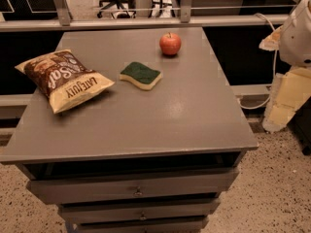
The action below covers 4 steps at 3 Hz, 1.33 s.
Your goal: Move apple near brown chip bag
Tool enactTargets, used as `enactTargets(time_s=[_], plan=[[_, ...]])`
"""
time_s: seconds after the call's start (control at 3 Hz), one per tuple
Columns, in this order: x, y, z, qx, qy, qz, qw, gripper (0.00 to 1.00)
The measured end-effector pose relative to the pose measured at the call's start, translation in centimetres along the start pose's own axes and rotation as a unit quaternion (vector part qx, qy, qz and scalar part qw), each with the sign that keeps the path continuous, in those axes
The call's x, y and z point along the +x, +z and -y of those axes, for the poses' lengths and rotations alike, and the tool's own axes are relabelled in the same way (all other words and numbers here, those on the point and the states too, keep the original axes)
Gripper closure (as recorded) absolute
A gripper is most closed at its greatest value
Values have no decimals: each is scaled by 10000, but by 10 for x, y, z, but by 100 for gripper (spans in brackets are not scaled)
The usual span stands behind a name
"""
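Observation:
The small red-orange apple [170,43] stands upright near the far edge of the grey tabletop [194,115], right of the middle. The brown chip bag [63,79] lies on the left side of the top, its cream-yellow end toward the front. The apple is well apart from the bag, with a sponge between them. My open right gripper shows below a white rounded part of my arm [297,30] at the right edge, beyond the table's right side.
A green-and-yellow sponge [141,75] lies flat between bag and apple. The table is a cabinet with drawers [138,191] at the front. A railing [146,22] runs behind it. Cream padded parts [286,101] and a cable hang at the right.

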State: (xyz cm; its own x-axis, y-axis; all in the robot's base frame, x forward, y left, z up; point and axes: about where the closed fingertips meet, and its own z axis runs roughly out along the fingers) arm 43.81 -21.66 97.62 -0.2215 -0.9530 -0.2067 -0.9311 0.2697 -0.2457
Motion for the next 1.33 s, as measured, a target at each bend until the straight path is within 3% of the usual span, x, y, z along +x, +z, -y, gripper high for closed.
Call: enactTargets(time_s=[0.33, 0.67, 1.0, 1.33], plan=[[-1, -1, 2, 14, 26, 81, 10000, 0], [-6, -5, 16, 120, 259, 605, 9978, 0], [-14, -7, 43, 469, 594, 1023, 9919, 0], [-21, 4, 85, 800, 832, 1964, 9737, 0]])
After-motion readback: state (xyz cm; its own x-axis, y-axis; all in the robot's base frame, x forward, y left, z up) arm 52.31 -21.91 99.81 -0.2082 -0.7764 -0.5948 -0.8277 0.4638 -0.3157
